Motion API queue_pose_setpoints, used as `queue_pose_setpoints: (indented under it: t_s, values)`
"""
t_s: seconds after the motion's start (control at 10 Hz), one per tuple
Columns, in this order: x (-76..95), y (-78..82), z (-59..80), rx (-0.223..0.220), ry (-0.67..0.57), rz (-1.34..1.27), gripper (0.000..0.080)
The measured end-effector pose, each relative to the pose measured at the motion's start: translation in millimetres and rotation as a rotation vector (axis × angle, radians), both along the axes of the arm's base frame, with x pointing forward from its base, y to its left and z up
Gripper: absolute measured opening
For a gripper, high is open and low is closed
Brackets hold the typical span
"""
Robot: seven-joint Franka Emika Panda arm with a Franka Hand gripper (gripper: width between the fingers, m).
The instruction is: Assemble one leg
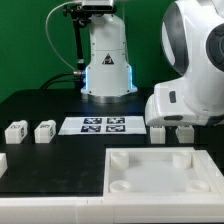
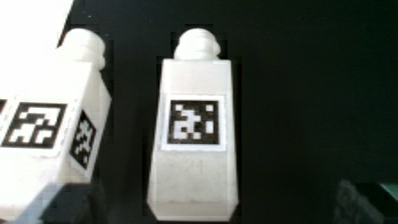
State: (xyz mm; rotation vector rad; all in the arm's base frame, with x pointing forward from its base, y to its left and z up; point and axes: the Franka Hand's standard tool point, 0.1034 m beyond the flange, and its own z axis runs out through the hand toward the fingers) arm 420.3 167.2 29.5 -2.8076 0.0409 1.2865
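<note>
In the wrist view a white leg point(image 2: 196, 130) with a black-and-white tag and a rounded peg end lies lengthwise on the black table, centred between my fingers. A second leg point(image 2: 54, 115) lies beside it. My gripper point(image 2: 214, 205) is open; a dim fingertip point(image 2: 59, 205) shows on each side of the centred leg's flat end, apart from it. In the exterior view two legs point(image 1: 157, 133) point(image 1: 185, 132) sit under the arm's white bulk, which hides the gripper. Two more legs point(image 1: 15, 131) point(image 1: 45, 131) stand at the exterior view's left.
The large white square tray-like piece point(image 1: 150, 195) with round corner sockets fills the front. The marker board point(image 1: 103, 125) lies in the middle before the robot base point(image 1: 107, 75). A white piece point(image 1: 2, 160) shows at the left edge.
</note>
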Motion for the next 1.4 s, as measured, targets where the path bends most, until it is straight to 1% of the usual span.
queue_pose_setpoints:
  t_s: [0.1,0.2,0.3,0.4,0.5,0.7,0.8,0.9,1.4]
  values:
    - [-8.5,1.4,-7.1,-0.008,0.023,0.001,0.0649]
    - [-19.2,3.7,-14.3,-0.032,0.079,-0.015,0.0649]
    - [-20.7,6.7,-21.8,-0.033,0.091,-0.009,0.0649]
    - [-19.6,8.3,-25.0,-0.031,0.067,-0.008,0.0649]
    - [-19.5,8.1,-24.3,-0.032,0.066,-0.008,0.0649]
    - [-20.0,7.9,-25.1,-0.032,0.067,-0.008,0.0383]
    - [-20.0,8.1,-25.0,-0.031,0.067,-0.009,0.0383]
    - [-20.0,8.1,-25.0,-0.031,0.067,-0.009,0.0313]
    - [-20.0,8.1,-25.0,-0.031,0.067,-0.009,0.0313]
